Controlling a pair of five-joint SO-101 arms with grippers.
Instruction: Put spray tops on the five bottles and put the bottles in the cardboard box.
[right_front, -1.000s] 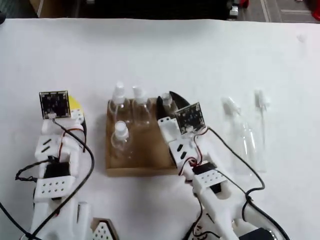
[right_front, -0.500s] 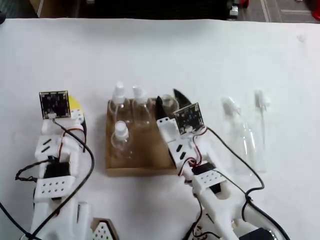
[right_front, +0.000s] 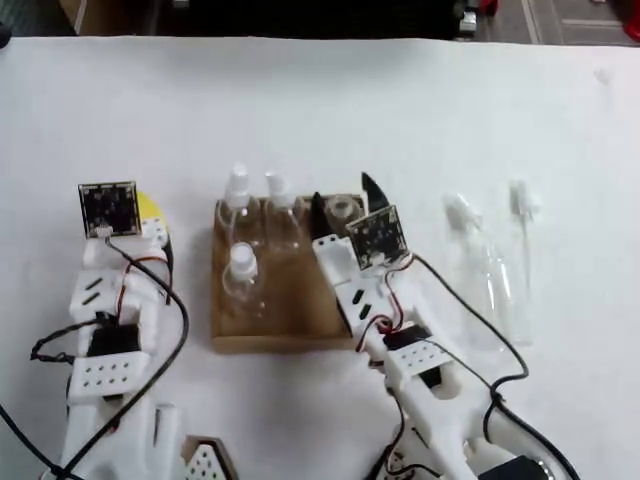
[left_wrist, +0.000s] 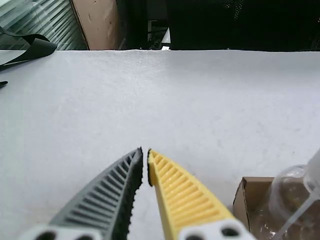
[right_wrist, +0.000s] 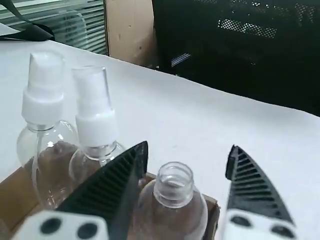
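Note:
The cardboard box (right_front: 300, 320) lies mid-table and holds three clear bottles with white spray tops (right_front: 237, 190) (right_front: 277, 192) (right_front: 241, 262). A fourth bottle (right_front: 343, 210), its neck bare, stands at the box's far right corner. My right gripper (right_front: 346, 202) is open around that bottle's neck, one black finger on each side and not touching it. The right wrist view shows that bare-necked bottle (right_wrist: 172, 187) between my spread fingers (right_wrist: 117, 175), with two capped bottles (right_wrist: 42, 100) (right_wrist: 95, 117) beside it. My left gripper (left_wrist: 145, 155) is shut on nothing, left of the box (left_wrist: 247, 192).
Right of the box, a clear bottle (right_front: 488, 275) lies on its side on the white table. A loose spray top (right_front: 522, 200) with its long tube lies beside it. The far half of the table is bare cloth (right_front: 350, 100).
My right gripper has opened wider, its outer finger swinging right and away from the bare-necked bottle, which stays in the box. The left arm has not moved.

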